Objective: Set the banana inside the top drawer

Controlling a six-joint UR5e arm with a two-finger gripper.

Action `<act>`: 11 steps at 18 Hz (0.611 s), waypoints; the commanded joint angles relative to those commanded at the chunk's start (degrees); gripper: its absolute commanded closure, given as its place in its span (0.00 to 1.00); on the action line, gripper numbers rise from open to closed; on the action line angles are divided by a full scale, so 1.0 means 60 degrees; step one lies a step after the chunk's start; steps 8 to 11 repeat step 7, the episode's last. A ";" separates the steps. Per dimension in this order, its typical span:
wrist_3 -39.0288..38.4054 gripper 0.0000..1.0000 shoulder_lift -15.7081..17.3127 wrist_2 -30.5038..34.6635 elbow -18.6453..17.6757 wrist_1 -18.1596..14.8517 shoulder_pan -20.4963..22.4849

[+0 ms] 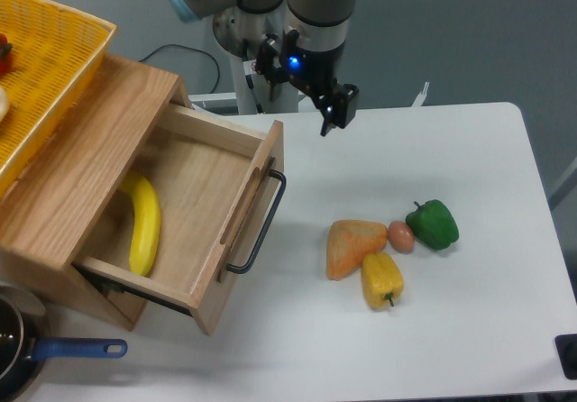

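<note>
The yellow banana (144, 223) lies along the left side inside the top drawer (200, 188), which stands pulled out with its black bar handle (262, 223) facing the table. My gripper (300, 91) hangs above the table's back edge, to the right of the drawer's far corner and well clear of the banana. Its fingers (332, 116) are spread apart with nothing between them, so it is open.
A yellow mesh basket (45, 68) sits on the wooden cabinet at the upper left. An orange wedge (352, 244), a yellow pepper (381, 278), a small brown egg (400, 235) and a green pepper (433, 223) cluster mid-table. A blue-handled pan (72, 349) is at the bottom left.
</note>
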 joint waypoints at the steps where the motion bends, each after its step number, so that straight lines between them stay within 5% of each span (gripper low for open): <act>1: 0.0191 0.00 0.0000 0.0029 -0.0044 0.0015 0.0029; 11: 0.0208 0.00 -0.0015 0.0322 -0.0073 0.0190 0.0088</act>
